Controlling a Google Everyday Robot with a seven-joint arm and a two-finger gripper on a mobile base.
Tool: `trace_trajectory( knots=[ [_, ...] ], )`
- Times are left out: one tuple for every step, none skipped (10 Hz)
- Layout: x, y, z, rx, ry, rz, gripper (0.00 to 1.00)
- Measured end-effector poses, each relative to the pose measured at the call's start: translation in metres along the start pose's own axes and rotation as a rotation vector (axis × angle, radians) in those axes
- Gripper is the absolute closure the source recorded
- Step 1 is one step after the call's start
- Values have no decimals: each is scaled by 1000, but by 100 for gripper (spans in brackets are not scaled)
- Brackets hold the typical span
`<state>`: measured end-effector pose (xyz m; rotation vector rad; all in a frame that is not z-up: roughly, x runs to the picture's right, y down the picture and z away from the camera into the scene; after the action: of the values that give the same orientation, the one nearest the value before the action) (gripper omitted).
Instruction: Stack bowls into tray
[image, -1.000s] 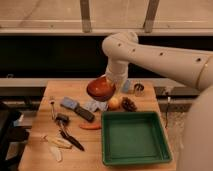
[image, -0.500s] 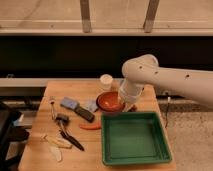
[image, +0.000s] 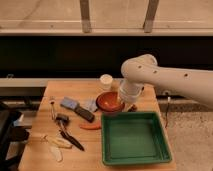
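**Orange bowl nearly at the tray**

The orange-red bowl (image: 109, 101) has moved right and toward the camera since a moment ago, and now hangs just past the far-left rim of the green tray (image: 136, 138). The gripper (image: 120, 103) is clamped shut on the bowl's right edge. Nothing visible inside the tray or bowl. A white cup (image: 105, 81) stands behind on the worktop (image: 40, 125), uncovered again.
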<state>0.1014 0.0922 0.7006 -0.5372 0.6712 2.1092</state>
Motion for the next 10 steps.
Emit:
trace_trajectory(
  knots=[
    [0, -6, 10, 12, 18, 12, 100],
    [-1, -24, 22, 35, 39, 41, 100],
    [-2, -36, 26, 45, 50, 61, 100],
    [-2, -52, 30, 56, 62, 88, 100],
    [-2, -69, 34, 69, 76, 121, 100],
    [0, -76, 38, 75, 86, 137, 100],
    [3, -82, 43, 78, 100, 152, 100],
    [6, -85, 50, 78, 119, 160, 100],
    [14, -86, 61, 85, 145, 156, 95],
    [23, -84, 76, 88, 176, 145, 86]
  ],
)
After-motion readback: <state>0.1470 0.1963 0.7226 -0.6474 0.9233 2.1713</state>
